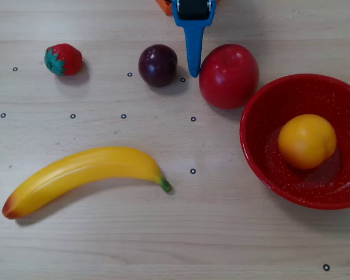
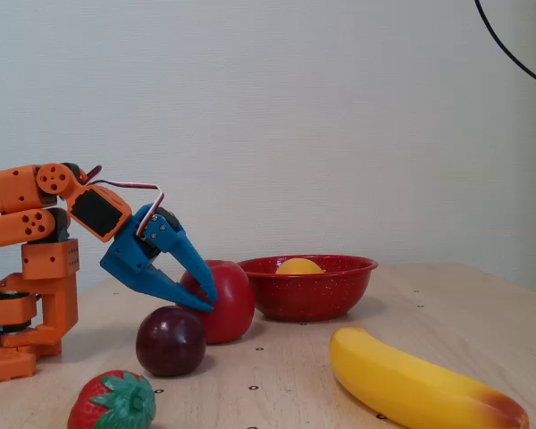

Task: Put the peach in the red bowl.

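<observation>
The counter (image 1: pixel 233 233) carries everything. The red bowl (image 1: pixel 262 169) stands at the right in the overhead view, and the peach (image 1: pixel 307 140) already lies inside it, so the task is judged done. For the step in hand, the arm should be drawn back slowly and upward, so that the apple (image 1: pixel 228 76) and the plum (image 1: pixel 157 65) beside it are not pushed. In the fixed view the end effector (image 2: pixel 207 303) is seen slightly spread and empty, tips close against the apple; from above only one blue blade is shown, between plum and apple. The banana (image 1: pixel 81 178) lies near, well apart
</observation>
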Tool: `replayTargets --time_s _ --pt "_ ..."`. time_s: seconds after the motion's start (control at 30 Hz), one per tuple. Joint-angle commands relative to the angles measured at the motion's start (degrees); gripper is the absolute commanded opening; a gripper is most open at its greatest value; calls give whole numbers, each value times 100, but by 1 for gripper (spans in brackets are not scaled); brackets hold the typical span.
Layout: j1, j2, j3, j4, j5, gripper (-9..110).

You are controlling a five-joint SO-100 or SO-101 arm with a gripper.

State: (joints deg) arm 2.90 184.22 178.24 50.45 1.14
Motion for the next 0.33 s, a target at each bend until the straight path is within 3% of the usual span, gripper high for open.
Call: replayTargets --time_s 0.0,0.3 --pt "79 79 44 0 -105 0" --pt "79 79 44 0 -114 0"
